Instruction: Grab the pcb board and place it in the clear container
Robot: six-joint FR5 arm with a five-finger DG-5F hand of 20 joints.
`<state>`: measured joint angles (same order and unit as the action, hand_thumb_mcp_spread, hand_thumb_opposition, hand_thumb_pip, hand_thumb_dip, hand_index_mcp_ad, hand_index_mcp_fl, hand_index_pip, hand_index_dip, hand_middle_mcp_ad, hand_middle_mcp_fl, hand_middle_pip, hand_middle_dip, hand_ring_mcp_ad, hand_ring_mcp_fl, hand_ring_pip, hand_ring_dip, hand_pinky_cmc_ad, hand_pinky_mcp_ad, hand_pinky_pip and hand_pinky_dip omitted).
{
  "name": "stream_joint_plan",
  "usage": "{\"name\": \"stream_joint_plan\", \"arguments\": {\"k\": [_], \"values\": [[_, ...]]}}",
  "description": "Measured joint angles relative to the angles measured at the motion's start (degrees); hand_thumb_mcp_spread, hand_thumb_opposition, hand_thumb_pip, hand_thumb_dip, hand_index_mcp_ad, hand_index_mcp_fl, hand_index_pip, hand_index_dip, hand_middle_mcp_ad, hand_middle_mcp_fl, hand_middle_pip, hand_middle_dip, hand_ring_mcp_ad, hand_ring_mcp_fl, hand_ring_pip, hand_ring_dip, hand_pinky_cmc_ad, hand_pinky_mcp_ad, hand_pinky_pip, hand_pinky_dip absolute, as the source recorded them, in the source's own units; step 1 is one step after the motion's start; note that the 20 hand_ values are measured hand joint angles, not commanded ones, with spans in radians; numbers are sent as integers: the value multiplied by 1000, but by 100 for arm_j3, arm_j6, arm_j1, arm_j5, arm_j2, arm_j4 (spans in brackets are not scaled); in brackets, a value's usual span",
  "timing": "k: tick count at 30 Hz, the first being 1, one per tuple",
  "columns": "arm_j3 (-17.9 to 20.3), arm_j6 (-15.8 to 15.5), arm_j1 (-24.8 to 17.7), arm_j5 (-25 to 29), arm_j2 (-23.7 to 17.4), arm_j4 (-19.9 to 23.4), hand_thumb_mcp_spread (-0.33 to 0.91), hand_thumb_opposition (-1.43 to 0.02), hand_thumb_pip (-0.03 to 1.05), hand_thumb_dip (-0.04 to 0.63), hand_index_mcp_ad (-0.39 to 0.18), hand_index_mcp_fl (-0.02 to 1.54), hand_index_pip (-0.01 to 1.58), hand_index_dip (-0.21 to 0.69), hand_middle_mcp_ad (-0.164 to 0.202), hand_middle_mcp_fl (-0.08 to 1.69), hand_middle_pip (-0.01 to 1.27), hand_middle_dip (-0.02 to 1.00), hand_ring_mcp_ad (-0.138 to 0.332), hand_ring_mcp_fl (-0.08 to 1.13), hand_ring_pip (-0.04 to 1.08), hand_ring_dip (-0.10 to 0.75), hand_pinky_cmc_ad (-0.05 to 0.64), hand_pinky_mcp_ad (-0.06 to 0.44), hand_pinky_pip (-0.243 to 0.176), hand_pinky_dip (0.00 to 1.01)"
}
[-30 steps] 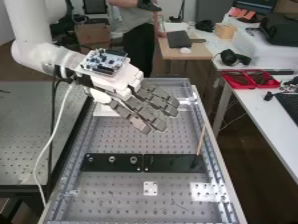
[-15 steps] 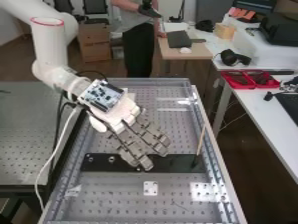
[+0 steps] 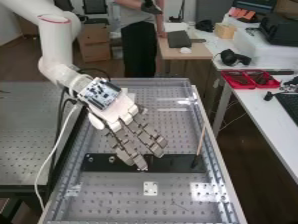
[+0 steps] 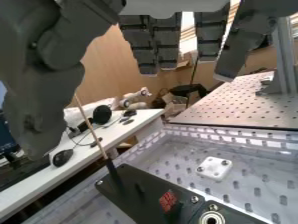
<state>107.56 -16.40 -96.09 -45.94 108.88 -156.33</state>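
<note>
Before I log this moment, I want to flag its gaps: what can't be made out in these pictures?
- High view: part of the black plate, hidden under the robot hand.
- High view: whether the robot hand touches the plate; seen from above, it overlaps it.
- High view: the far end of the white arm, cut off by the edge.
- Wrist view: the pattern on the red mark, too small to tell.

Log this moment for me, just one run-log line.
hand: open, over perforated bench | held: nothing | wooden stick: standing at black plate, leaning slightly | small white plate: flat on perforated bench
</note>
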Motion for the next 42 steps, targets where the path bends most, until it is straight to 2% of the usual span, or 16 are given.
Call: {"name": "stream_joint_plan", "arguments": {"k": [4, 9, 15, 18, 22, 26, 28, 30, 32, 36, 40, 42], "values": [[-32, -91, -151, 361, 13, 157, 278, -759, 480, 89, 117, 185, 101, 202, 141, 37, 147, 77, 274, 5, 86, 12, 312, 227, -106, 618], [-229, -337, -520, 1331, 249, 341, 302, -759, 480, 112, 110, 178, 164, 204, 136, 37, 145, 77, 271, 7, 87, 12, 312, 230, -106, 632], [-638, -397, -830, 2297, 637, 465, 316, -759, 517, 127, 96, 136, 356, 188, 133, 33, 145, 77, 269, 7, 87, 12, 312, 232, -110, 632], [-757, -550, -931, 2647, 744, 596, 305, -757, 531, 141, 87, 106, 480, 176, 126, 2, 147, 80, 269, 7, 87, 12, 312, 232, -110, 632], [-852, -712, -1030, 3072, 900, 774, 321, -759, 552, 155, 75, 87, 707, 154, 124, 5, 145, 80, 269, 7, 87, 12, 312, 232, -108, 648], [-948, -538, -1056, 3216, 1037, 633, 321, -757, 564, 169, 73, 70, 949, 129, 124, 2, 145, 84, 269, 7, 86, 12, 312, 232, -112, 649], [-1020, -308, -1054, 3214, 1119, 334, 339, -775, 567, 173, 63, 75, 1047, 122, 124, 5, 145, 87, 272, 7, 87, 12, 312, 232, -112, 649], [-1058, -221, -1050, 3184, 1175, 157, 342, -780, 625, 187, 54, 56, 1126, 126, 124, 2, 145, 87, 269, 7, 87, 12, 312, 229, -112, 649], [-1065, -215, -1040, 3136, 1201, 94, 346, -785, 635, 188, 45, 45, 1241, 126, 124, 5, 141, 87, 272, 7, 86, 12, 312, 229, -112, 649], [-1035, -229, -977, 2957, 1210, 18, 339, -789, 644, 206, 35, 37, 1330, 126, 124, 2, 145, 91, 265, 7, 87, 12, 312, 232, -112, 649], [-950, -411, -933, 2864, 1201, 178, 351, -803, 644, 206, 24, 40, 1412, 122, 124, 10, 141, 91, 255, 7, 91, 12, 312, 218, -108, 649], [-897, -515, -897, 2804, 1203, 238, 374, -815, 648, 222, 14, 37, 1443, 122, 106, 14, 141, 89, 253, 7, 89, 12, 312, 211, -108, 646]]}}
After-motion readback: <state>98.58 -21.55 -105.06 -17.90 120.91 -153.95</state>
